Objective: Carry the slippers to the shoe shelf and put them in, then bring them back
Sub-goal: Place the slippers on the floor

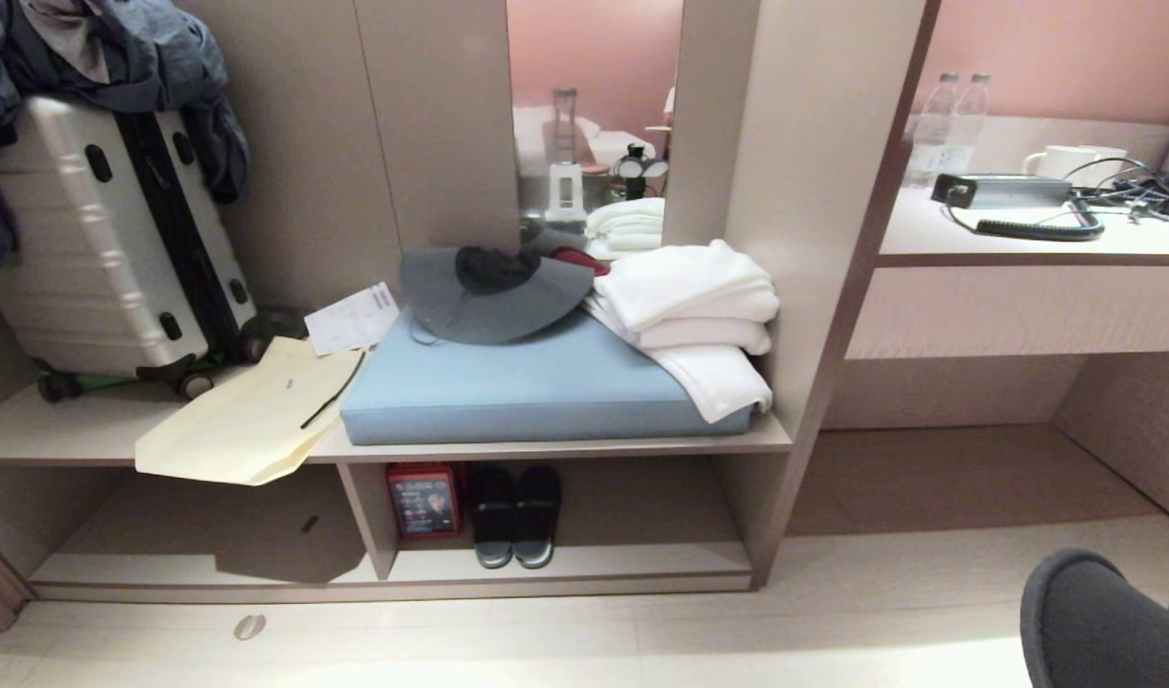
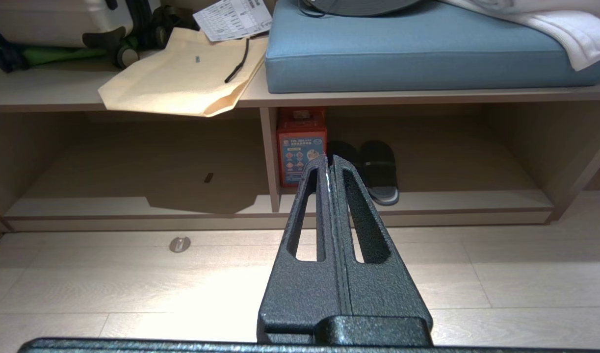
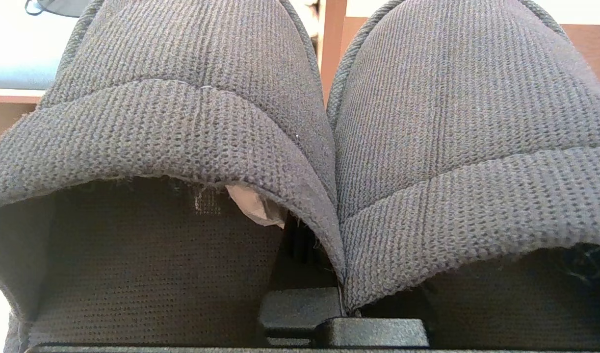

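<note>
The right hand [image 3: 341, 299] is clenched on the slippers [image 3: 300, 122], pinching the two inner edges together so the dark grey fabric pair hangs side by side in front of its wrist camera, rounded toes pointing away and a small white tag [image 3: 255, 206] showing inside one of them. In the head view the same pair appears only as a dark grey rounded shape at the lower right corner [image 1: 1100, 621], above the pale floor and well apart from the shoe shelf [image 1: 584, 564], whose low open compartment lies under the bench [image 1: 546, 447]. In that compartment a chunkier black pair of sandals [image 1: 515, 516] stands beside a red box [image 1: 424, 499], next to the upright divider. The left hand [image 2: 330, 164] is clenched with nothing between its fingers, hovering above the floor and pointing toward the shelf. On top of the bench lie a blue cushion [image 1: 546, 382], a grey sun hat [image 1: 493, 291], folded white towels [image 1: 689, 306], a cream paper bag [image 1: 249, 420] and a silver suitcase [image 1: 106, 239]. To the right, a pale desk [image 1: 1024, 239] carries water bottles [image 1: 947, 124], white mugs [image 1: 1071, 161] and cables.
</note>
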Motion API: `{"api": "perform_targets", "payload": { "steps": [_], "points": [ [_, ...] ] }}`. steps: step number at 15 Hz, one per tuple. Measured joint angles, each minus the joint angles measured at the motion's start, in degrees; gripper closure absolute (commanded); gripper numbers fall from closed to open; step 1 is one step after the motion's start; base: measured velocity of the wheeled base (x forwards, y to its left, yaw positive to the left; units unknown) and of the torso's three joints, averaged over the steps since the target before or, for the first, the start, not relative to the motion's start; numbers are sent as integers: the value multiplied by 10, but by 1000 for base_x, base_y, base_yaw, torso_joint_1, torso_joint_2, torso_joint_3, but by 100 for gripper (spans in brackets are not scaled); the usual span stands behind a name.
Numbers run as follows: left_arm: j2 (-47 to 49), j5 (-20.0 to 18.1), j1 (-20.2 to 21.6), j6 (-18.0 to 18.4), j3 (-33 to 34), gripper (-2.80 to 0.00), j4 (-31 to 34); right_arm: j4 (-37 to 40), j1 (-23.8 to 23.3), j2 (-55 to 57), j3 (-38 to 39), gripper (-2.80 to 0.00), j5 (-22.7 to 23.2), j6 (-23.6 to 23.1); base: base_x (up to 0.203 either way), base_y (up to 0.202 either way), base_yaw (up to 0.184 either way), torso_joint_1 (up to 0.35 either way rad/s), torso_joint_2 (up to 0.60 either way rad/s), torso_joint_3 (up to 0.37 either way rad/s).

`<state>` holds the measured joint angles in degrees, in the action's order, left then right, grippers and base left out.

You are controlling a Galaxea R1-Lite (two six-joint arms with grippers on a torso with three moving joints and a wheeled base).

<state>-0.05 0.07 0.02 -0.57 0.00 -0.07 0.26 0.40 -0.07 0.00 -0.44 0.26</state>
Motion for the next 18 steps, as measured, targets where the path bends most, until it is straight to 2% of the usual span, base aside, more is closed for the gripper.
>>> {"api": "perform_targets", "payload": {
  "steps": [6, 18],
  "points": [
    [0, 0, 0, -1, 0, 0, 0, 0, -1, 0, 0, 0, 0, 0, 0, -22, -1, 1, 1, 1],
    [0, 0, 0, -2, 0, 0, 0, 0, 0, 0, 0, 0, 0, 0, 0, -193, 3, 2, 2, 3]
  ]
}}
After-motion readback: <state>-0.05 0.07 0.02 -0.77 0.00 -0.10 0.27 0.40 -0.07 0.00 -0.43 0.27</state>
